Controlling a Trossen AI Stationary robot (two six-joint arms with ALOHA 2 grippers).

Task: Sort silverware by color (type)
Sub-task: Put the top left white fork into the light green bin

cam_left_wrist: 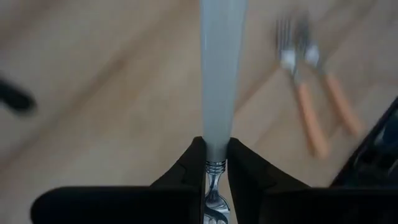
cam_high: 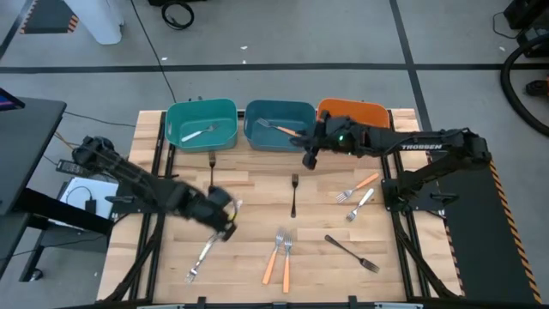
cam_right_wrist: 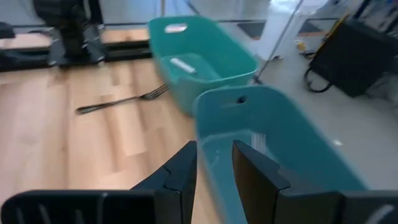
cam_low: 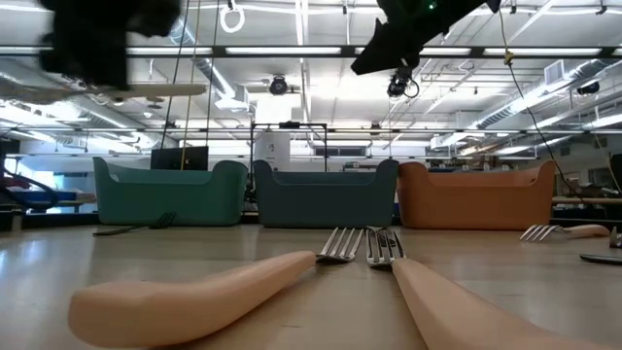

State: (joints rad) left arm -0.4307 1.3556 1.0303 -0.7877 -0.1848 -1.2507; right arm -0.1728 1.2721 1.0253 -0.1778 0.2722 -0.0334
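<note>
The left gripper pinches a white fork above the table's front left. The right wrist view shows the right gripper slightly apart, empty, by the blue bin.

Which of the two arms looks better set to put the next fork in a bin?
The left. Its jaws are shut on a white-handled silver fork above the wooden table. The right gripper hangs with nothing between its jaws at the blue plastic bin.

Teal bin, blue bin and orange bin line the wooden table's far edge.
</note>
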